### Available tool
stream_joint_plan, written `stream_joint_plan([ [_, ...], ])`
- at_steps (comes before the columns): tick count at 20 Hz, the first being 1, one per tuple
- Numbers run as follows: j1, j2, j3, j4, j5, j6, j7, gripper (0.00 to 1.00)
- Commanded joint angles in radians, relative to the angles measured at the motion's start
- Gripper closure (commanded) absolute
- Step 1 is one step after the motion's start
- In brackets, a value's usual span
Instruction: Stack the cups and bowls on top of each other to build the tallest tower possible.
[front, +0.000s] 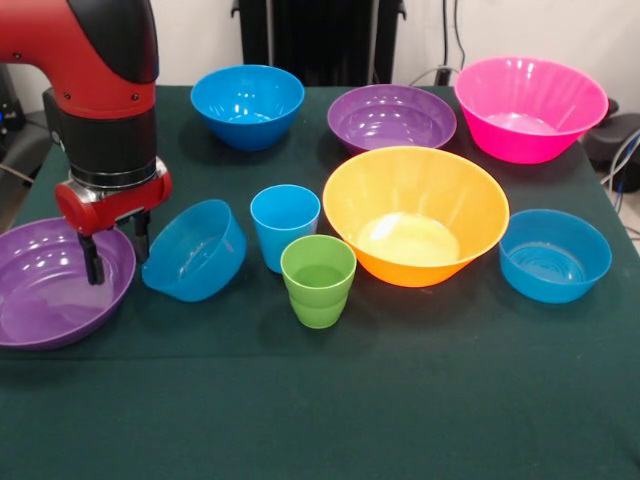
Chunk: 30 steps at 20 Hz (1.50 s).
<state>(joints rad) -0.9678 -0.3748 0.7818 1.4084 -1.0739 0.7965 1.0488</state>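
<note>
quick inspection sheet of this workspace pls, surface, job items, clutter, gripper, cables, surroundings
surface: dark green cloth on the table, bare at the near side.
job's things: nothing stacked; light blue cup and green cup upright; orange-yellow bowl at centre; pink bowl; purple bowls at far centre and left edge; blue bowls at far left, right, and one tilted beside the gripper. No orange cup seen.
clutter: nothing seen.
gripper: gripper open, fingers pointing down over the left purple bowl's rim, holding nothing.
cables: cables at the right edge and on the back wall.
surroundings: dark equipment behind the table.
</note>
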Motion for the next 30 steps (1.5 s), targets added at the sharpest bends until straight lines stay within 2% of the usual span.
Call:
stream_joint_plan([
  [1, 0.041, -0.018, -0.072, -0.015, -0.057, 0.037, -0.283, 0.0],
  [16, 0.022, -0.098, -0.068, 0.05, -0.02, 0.034, -0.232, 0.0],
  [30, 0.037, -0.054, -0.095, 0.044, -0.032, 0.015, -0.204, 0.0],
])
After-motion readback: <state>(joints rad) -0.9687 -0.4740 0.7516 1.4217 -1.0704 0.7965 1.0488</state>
